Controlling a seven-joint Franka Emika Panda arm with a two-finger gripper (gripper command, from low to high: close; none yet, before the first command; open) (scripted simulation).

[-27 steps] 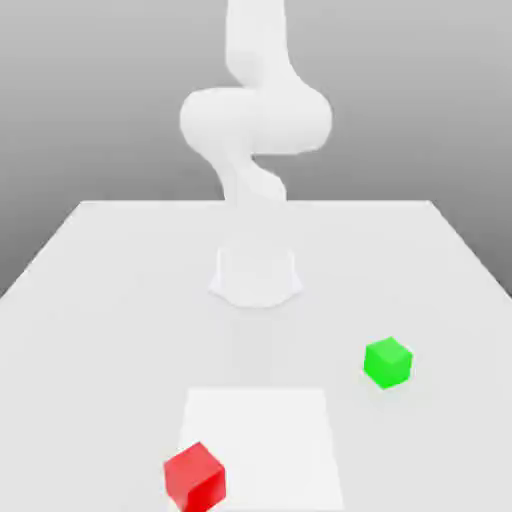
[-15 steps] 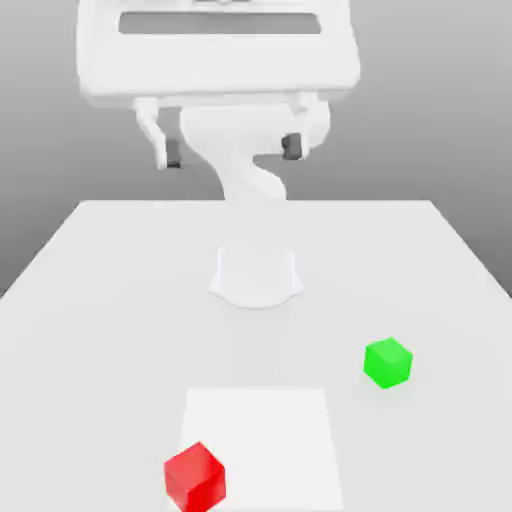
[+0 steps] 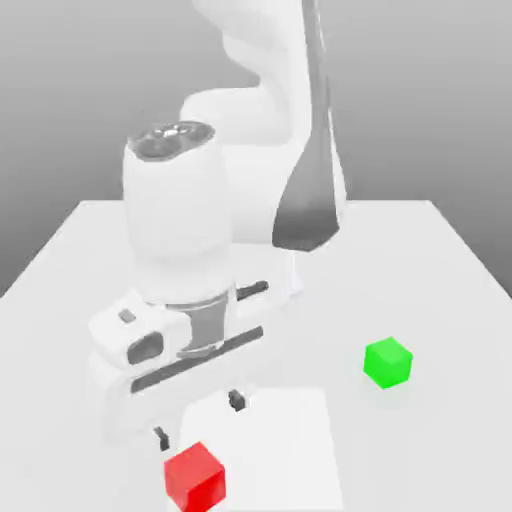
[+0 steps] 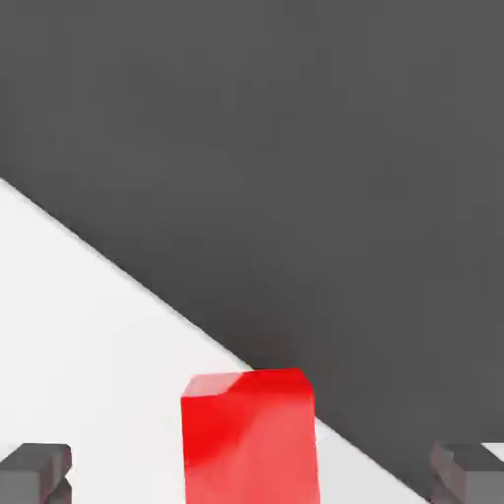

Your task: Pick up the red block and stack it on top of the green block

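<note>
Now my pincer (image 3: 199,418), spread wide, sits just above the red block (image 3: 195,479), lower left of frame.

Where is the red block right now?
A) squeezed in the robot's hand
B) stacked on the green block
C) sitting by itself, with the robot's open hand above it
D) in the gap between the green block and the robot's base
C, because the red block sits below the open hand, whose two fingers stand wide apart without touching it, and the green block is away toward the exterior view's right.
</note>
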